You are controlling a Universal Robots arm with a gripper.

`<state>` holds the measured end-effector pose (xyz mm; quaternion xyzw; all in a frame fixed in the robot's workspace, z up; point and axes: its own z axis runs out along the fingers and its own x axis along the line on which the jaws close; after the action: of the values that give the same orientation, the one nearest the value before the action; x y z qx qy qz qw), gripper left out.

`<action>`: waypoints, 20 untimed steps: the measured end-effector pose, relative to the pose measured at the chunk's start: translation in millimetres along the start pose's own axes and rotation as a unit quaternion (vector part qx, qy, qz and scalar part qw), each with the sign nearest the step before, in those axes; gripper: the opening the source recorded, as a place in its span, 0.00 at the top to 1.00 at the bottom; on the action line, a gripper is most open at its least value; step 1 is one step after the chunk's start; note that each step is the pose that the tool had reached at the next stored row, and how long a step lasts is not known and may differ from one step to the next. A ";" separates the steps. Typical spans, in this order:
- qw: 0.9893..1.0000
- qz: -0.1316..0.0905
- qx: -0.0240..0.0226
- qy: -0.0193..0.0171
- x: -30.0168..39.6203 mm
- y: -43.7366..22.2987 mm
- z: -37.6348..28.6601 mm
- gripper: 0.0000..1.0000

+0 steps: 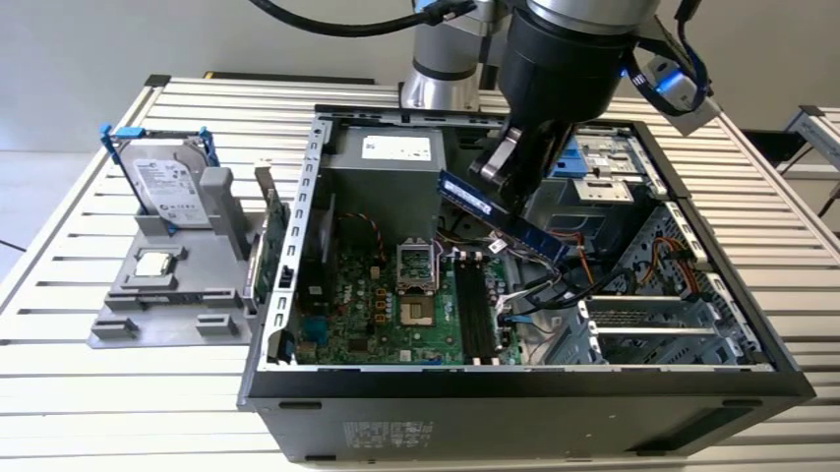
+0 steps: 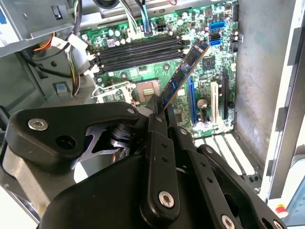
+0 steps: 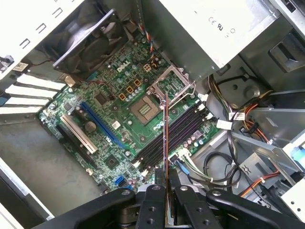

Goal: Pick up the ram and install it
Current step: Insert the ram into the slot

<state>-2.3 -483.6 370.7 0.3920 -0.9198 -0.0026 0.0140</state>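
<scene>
Exterior view has my arm over the open computer case [image 1: 525, 379], which lies on its side on the slatted table [image 1: 132, 393]. My fingers [image 1: 499, 162] are pinching the ram [image 1: 525, 231] near its middle. The stick hangs in the air above the motherboard [image 1: 368, 315], slanting down toward the exterior view's right, up over the black slots [image 1: 475, 315] and not touching them. At the exterior view's left, outside the case, a grey stand [image 1: 171, 295] carries a hard drive [image 1: 168, 187] standing upright in a blue frame. A small square silver chip [image 1: 155, 264] lies flat on the stand near the drive's foot.

Second wrist view looks along my fingers [image 2: 159, 138] from behind. It shows the flat face of the ram [image 2: 183, 71], dark with a row of small chips, sticking out from the pinch over the green board. The slots [image 2: 138, 50] lie off to one side of it, and the processor socket [image 2: 145, 88] sits near its held middle.

First wrist view gives me the ram [image 3: 165, 138] edge-on instead, a thin line rising from between two fingers [image 3: 153, 198] pressed on either side of it. Its edge crosses in front of the slots [image 3: 188, 125] and ends by the socket [image 3: 143, 109]. That view also takes in the round fan [image 3: 90, 43] at the case wall and a loop of cables [image 3: 217, 167] beside the slots.
</scene>
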 end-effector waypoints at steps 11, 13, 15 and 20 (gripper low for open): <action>1.000 0.031 -0.001 -0.001 0.0 0.0 0.0 1.00; 0.999 0.036 -0.001 -0.001 0.0 0.0 0.0 1.00; 0.999 0.042 -0.001 -0.001 0.0 0.0 0.0 1.00; 0.998 0.057 -0.001 -0.001 0.0 0.0 0.0 1.00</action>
<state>-2.3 -483.6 370.7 0.3385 -0.9409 -0.0034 0.0138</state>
